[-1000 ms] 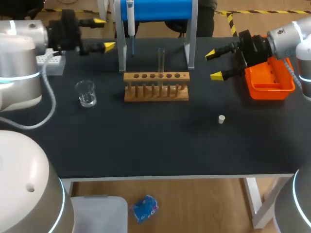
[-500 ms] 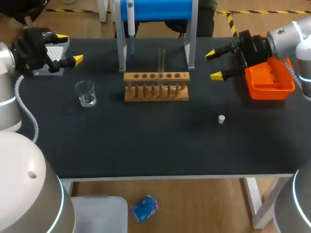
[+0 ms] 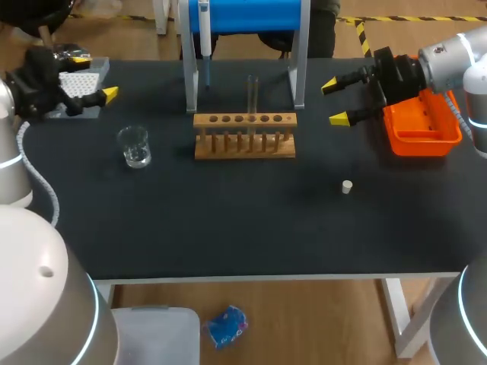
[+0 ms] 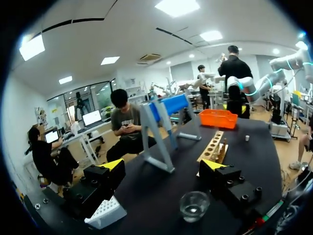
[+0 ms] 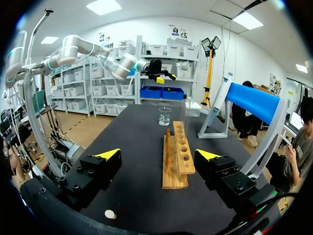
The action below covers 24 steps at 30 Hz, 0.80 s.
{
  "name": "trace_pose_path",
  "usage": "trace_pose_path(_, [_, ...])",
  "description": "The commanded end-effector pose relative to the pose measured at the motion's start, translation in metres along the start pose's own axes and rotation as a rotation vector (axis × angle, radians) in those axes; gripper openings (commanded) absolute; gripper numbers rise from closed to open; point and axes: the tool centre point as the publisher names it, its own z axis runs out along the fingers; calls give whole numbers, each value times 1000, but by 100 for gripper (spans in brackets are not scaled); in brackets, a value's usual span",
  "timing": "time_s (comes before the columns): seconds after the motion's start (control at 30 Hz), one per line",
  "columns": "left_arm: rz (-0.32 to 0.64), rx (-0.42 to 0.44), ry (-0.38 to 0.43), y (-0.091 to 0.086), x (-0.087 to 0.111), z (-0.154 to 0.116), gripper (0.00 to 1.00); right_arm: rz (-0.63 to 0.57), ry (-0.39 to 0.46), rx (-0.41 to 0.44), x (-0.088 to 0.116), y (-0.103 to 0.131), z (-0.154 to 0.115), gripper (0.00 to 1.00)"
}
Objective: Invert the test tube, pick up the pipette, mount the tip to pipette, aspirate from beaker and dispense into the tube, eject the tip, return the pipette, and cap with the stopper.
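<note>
The left arm has swung away from the pipette (image 3: 204, 30) to the upper left of the frame. The left fingers (image 3: 109, 95) hang spread and empty by the tip box (image 3: 82, 82). The right fingers (image 3: 340, 118), also spread and empty, sit at the upper right beside the orange bin (image 3: 423, 131). The test tube (image 3: 252, 93) stands in the rack (image 3: 243, 137) at centre. A low sweep back could clip the beaker (image 3: 135, 146) and spill it, or shove the tip box.

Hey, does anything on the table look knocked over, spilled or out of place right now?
Nothing stands out. The test tube stands upright in the wooden rack, the beaker is upright with no spill around it, and the stopper lies loose on the table, apart from the rack.
</note>
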Motion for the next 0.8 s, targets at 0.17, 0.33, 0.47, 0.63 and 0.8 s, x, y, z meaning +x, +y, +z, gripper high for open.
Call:
trace_pose_path(0.17, [-99,-71,-99,42,-68,-4,100,-1,1,0,0,0,-1,100])
trace_pose_path(0.33, [-186,-118,-185,60,-98,1,100,-1,1,0,0,0,-1,100])
trace_pose_path(0.47, [-224,-164,-221,67,-109,8,100,-1,1,0,0,0,-1,100])
trace_pose_path(0.63, [-224,-164,-221,67,-109,8,100,-1,1,0,0,0,-1,100])
trace_pose_path(0.8, [-224,-164,-221,67,-109,8,100,-1,1,0,0,0,-1,100])
